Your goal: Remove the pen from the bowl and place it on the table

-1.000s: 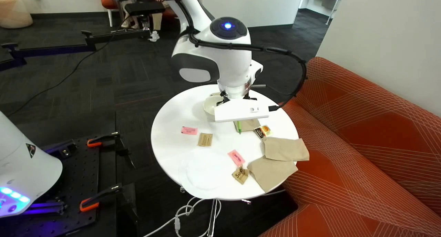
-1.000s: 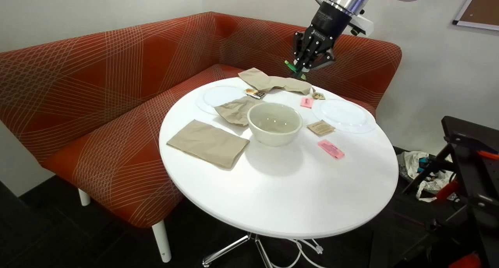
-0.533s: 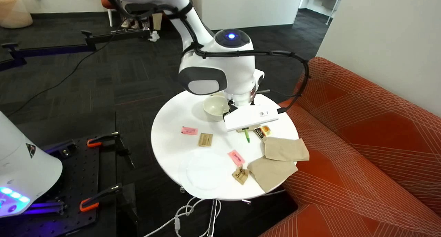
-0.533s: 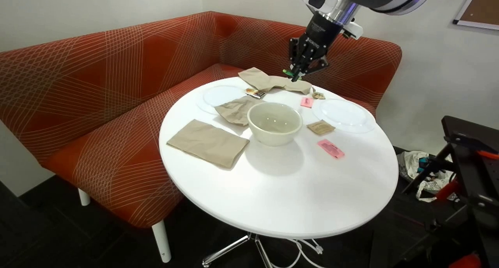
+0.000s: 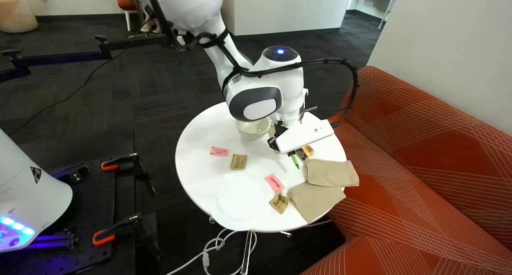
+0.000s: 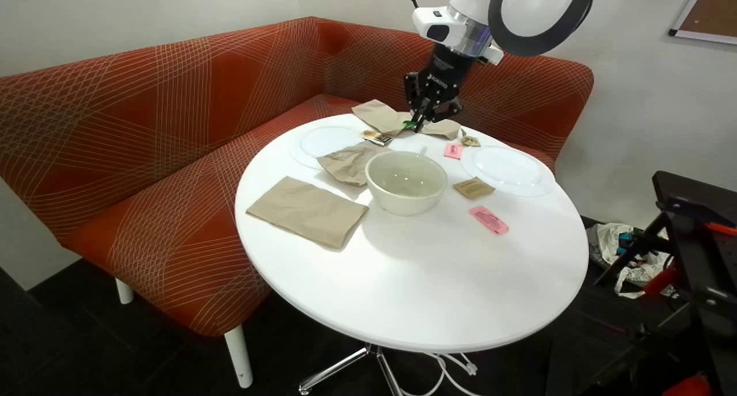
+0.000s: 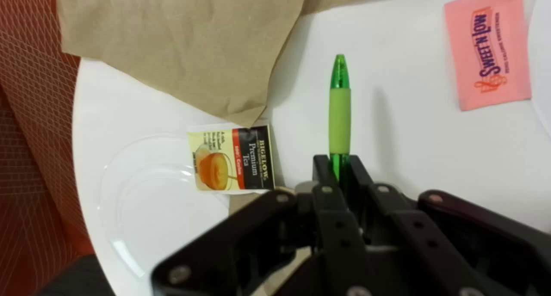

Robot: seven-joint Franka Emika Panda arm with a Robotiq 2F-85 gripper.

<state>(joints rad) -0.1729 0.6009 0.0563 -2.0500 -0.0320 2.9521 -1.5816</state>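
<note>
Gripper [image 7: 338, 162] jaws are closed on the green pen [image 7: 340, 119], holding it above the table [image 6: 432, 304], outside the bowl [image 6: 406, 205] and apart from it. Largest is the orange-red sofa [image 6: 173, 154], which in an exterior view bends around the far side of the round white table. On the table lie a clear plate [image 6: 506, 168] and, well apart from it, another clear plate [image 6: 328, 141]. Next in size, a folded brown napkin [image 6: 308, 212] lies flat, a crumpled brown napkin [image 6: 348, 161] is just beside the bowl, whether touching I cannot tell, and brown paper [image 5: 318, 199] lies along the table's edge, partly jutting past it. Pale whitish-green, the bowl stands upright on the table. Near the jutting paper, a tea sachet [image 7: 232, 158] marked Bigelow lies flat; a corner of the paper reaches its border in the wrist view. Smaller still, a pink packet [image 5: 220, 151] lies near a tan packet [image 5: 239, 162], and a second pink packet [image 5: 274, 183], lettered Sweet'N Low, lies right at a second tan packet [image 5: 279, 203]. Slimmest of all is the pen: beyond the jaws it shows a dark green band, then a lime grip and a translucent green tip pointing away from the gripper. A thin shadow [image 7: 382, 124] lies beside it on the table.
</note>
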